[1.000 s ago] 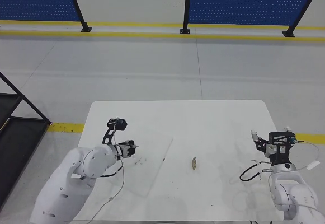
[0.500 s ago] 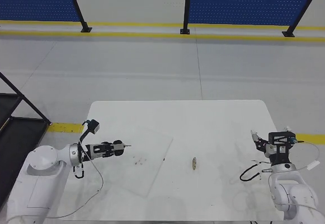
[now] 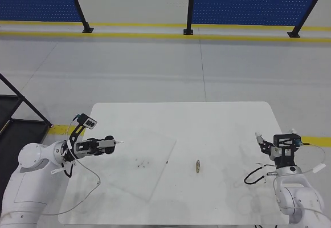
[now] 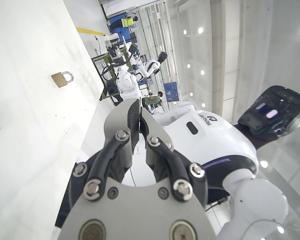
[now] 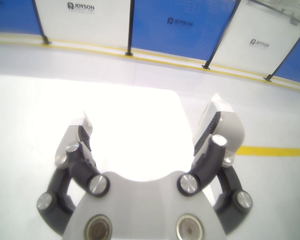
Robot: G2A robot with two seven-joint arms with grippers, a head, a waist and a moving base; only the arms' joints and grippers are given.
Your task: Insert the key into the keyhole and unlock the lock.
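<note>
Padlock point(image 3: 197, 166) lies flat mid-way across the desk point(image 3: 222, 119), well apart from the left claw point(image 4: 139, 106), pinched closed on the key, and the spread right claw point(image 5: 152, 116); seemingly, moving the right claw to the padlock comes next.

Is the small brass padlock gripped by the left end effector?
No, the small brass padlock lies free on the white table, apart from the shut left end effector.
</note>
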